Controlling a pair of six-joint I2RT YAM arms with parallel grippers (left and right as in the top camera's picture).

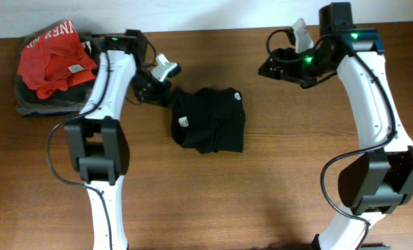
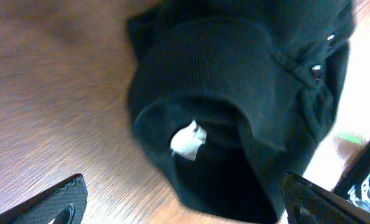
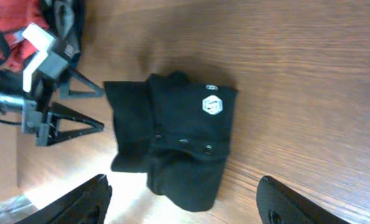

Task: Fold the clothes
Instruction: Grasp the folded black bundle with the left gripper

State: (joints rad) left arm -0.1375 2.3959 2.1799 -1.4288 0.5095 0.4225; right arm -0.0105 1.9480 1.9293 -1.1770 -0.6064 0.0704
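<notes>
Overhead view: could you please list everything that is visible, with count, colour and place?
T-shirt: one, black, folded, middle of the table; white logo and white label on it.
red garment: one, red with white lettering, on top of the pile at the far left corner.
dark garments: count unclear, grey and dark, under the red garment.
table: one, brown wood.
left arm: one, white and black, jaws open beside the T-shirt.
right arm: one, white and black, jaws open, apart from the T-shirt.
</notes>
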